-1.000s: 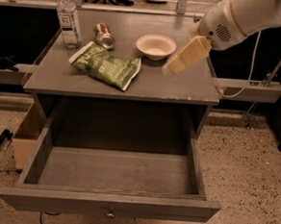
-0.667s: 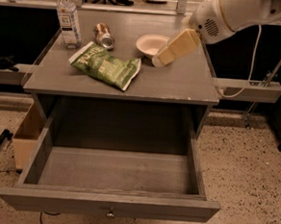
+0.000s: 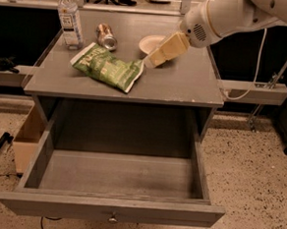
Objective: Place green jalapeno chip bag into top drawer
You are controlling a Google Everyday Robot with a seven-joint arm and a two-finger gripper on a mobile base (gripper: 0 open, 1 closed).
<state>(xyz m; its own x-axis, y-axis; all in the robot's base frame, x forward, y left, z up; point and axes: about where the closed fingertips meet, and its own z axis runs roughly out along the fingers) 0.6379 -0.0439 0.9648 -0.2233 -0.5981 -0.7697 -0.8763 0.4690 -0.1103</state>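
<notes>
Nearest the camera, the top drawer stands fully open, its knob at the centre of the front panel. On the table above lies the green jalapeno chip bag, with the gripper just beside its right end; whether the gripper is open or closed cannot be told. Farther back are a bowl, a crushed can and a bottle.

The tan claw above the grey desk covers the shallow white bowl's right side, its white arm cropped at the top edge.
</notes>
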